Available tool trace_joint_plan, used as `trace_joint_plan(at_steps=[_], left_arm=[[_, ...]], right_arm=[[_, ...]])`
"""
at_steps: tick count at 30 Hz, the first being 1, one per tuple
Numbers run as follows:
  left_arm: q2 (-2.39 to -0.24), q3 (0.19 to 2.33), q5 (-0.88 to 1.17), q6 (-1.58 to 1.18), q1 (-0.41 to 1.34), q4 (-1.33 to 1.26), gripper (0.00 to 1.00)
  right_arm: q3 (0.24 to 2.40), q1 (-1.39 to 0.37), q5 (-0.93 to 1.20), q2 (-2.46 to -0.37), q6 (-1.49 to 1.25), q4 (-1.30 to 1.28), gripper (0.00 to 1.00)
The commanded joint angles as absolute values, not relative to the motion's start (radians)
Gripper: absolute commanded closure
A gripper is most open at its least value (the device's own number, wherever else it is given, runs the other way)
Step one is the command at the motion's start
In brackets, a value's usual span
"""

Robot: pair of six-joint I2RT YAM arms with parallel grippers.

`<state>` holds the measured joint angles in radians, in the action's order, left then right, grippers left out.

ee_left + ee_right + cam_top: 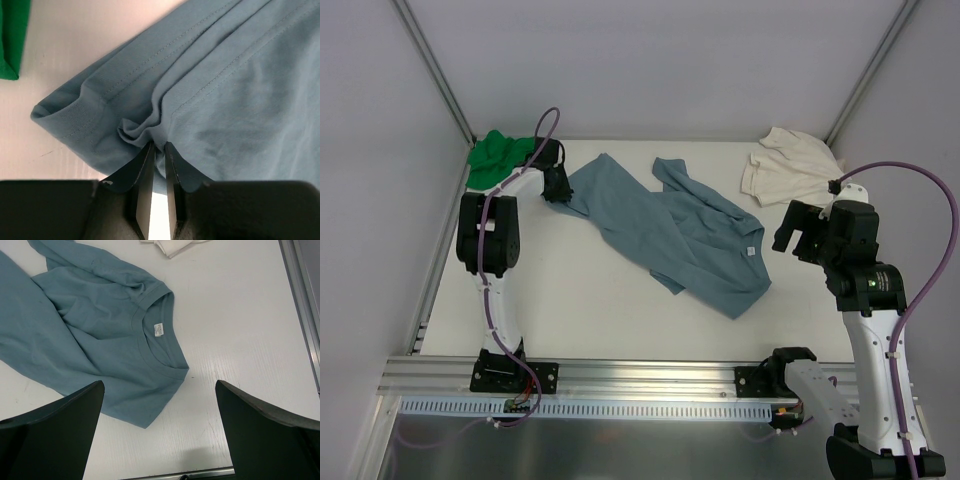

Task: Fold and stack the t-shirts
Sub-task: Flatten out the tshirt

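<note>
The blue-grey t-shirt [670, 235] lies crumpled across the middle of the table, its white neck tag [158, 330] facing up. My left gripper [557, 187] is shut on a pinched fold near the shirt's hem corner [145, 131] at the far left. A green t-shirt [497, 155] is bunched in the back left corner, and its edge [11, 40] shows in the left wrist view. A cream-white t-shirt [790, 165] lies at the back right. My right gripper [798, 232] hangs open above bare table, right of the blue shirt's collar [165, 362].
White walls with metal corner posts [435, 70] close in the back and sides. A metal rail [650, 375] runs along the near table edge. Bare table [235, 340] lies right of the blue shirt.
</note>
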<state>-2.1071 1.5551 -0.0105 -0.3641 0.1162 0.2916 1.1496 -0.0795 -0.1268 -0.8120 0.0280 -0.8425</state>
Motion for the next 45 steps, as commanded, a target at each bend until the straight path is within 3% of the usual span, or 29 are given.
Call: trace_joint_plan(at_steps=[1, 4, 6, 11, 22, 26, 36, 45], left_arm=[[-2.118, 1.574, -0.028, -0.374, 0.110, 0.299, 0.85], [-2.121, 1.569, -0.026, -0.376, 0.110, 0.298, 0.87], [-2.120, 1.566, -0.025, -0.374, 0.110, 0.299, 1.00], [-2.083, 1.551, -0.020, -0.367, 0.110, 0.292, 1.00], [-1.781, 1.493, -0.014, -0.321, 0.110, 0.324, 1.00], [-1.689, 1.448, -0.009, -0.314, 0.110, 0.334, 1.00], [-1.464, 1.302, 0.048, -0.330, 0.112, 0.359, 1.00], [-1.208, 1.204, 0.084, -0.325, 0.120, 0.409, 1.00]], right_arm=[[1.150, -0.086, -0.147, -0.801, 0.043, -0.833, 0.00], [1.150, -0.087, -0.147, -0.801, 0.043, -0.831, 0.01], [1.147, -0.087, -0.146, -0.801, 0.043, -0.831, 0.01], [1.141, -0.089, -0.143, -0.801, 0.041, -0.830, 0.01], [1.091, -0.089, -0.035, -0.877, -0.012, -0.792, 0.00], [1.060, -0.087, 0.037, -0.995, -0.052, -0.697, 0.01], [1.301, -0.083, 0.164, -1.492, -0.074, -0.606, 0.00], [1.194, -0.084, 0.255, -1.579, -0.132, -0.476, 0.00]])
